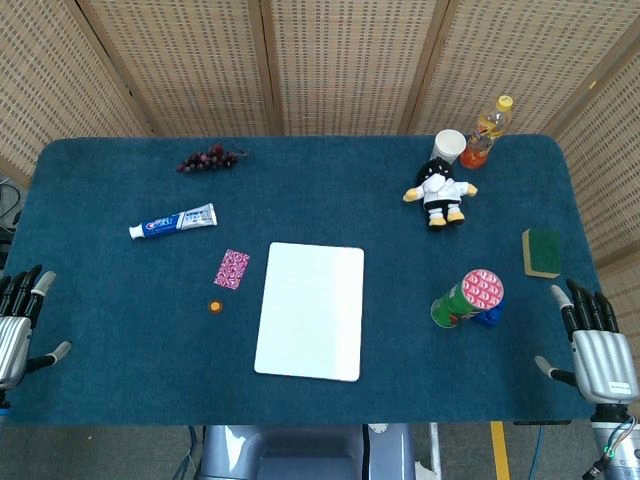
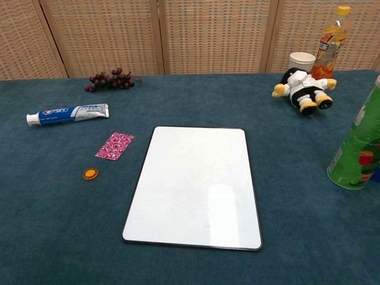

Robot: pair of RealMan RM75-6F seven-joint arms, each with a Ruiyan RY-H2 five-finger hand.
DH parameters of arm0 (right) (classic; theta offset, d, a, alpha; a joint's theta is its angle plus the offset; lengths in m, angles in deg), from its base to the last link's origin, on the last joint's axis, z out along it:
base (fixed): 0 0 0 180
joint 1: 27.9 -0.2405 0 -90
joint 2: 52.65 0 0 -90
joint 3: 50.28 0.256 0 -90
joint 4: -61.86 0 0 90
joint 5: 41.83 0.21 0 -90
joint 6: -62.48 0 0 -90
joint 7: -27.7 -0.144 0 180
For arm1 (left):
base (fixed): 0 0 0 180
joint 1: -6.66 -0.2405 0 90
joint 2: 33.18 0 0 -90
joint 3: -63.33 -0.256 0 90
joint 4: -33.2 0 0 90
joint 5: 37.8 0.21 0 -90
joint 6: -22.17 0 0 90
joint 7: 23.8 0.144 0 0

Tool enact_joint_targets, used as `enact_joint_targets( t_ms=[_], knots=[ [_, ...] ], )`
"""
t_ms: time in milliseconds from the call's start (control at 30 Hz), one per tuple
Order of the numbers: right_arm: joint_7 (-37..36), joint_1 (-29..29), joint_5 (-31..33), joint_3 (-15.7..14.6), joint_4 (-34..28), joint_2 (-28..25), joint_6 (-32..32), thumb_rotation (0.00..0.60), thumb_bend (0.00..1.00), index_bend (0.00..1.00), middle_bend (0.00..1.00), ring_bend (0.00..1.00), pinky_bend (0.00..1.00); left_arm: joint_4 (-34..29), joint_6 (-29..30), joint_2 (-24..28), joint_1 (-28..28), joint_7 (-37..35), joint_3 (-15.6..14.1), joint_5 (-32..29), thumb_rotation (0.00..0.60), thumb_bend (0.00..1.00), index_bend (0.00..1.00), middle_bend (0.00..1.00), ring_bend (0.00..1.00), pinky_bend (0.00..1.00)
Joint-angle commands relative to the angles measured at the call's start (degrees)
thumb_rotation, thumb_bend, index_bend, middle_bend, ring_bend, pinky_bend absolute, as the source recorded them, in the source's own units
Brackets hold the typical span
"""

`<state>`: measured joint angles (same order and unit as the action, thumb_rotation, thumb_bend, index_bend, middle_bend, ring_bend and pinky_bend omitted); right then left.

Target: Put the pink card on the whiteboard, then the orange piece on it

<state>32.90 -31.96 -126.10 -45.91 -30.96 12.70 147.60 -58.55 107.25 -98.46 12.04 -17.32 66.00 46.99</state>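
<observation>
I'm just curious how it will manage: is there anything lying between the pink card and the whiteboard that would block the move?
Nothing visible does. The pink card lies just left of the whiteboard, with only bare cloth between them. The orange piece sits nearer the robot than the card, off that path. The left hand hovers open above the table's edge.

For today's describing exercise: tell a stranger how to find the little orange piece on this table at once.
Start at the whiteboard in the middle of the blue table. Just off its left edge lies a pink patterned card, and slightly nearer the front edge sits the orange piece. It is the only small round orange disc; the card is flat and rectangular.
</observation>
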Motion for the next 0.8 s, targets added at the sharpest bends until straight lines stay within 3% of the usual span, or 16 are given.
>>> enact_joint_targets(
  t_ms=[33,333,800],
  knots=[
    [0.6,0.0,0.1,0.1,0.0,0.1,0.1,0.6,0.0,0.0,0.0,0.0,0.0,0.0,-0.3,-0.1,0.1,0.2,0.0,-0.2,0.6,0.01,0.0,0.0,0.0,0.0],
    [0.5,0.1,0.2,0.1,-0.1,0.1,0.1,0.6,0.0,0.0,0.0,0.0,0.0,3.1,-2.9,-0.9,2.4,-2.3,-0.1,1.7,0.6,0.01,0.0,0.0,0.0,0.0],
    [0.2,-0.4,1.2,0.3,-0.6,-0.1,-1.3,0.6,0.0,0.0,0.0,0.0,0.0,15.5,-28.1,-3.3,21.8,-12.8,4.2,1.6,0.6,0.01,0.0,0.0,0.0,0.0]
  ],
)
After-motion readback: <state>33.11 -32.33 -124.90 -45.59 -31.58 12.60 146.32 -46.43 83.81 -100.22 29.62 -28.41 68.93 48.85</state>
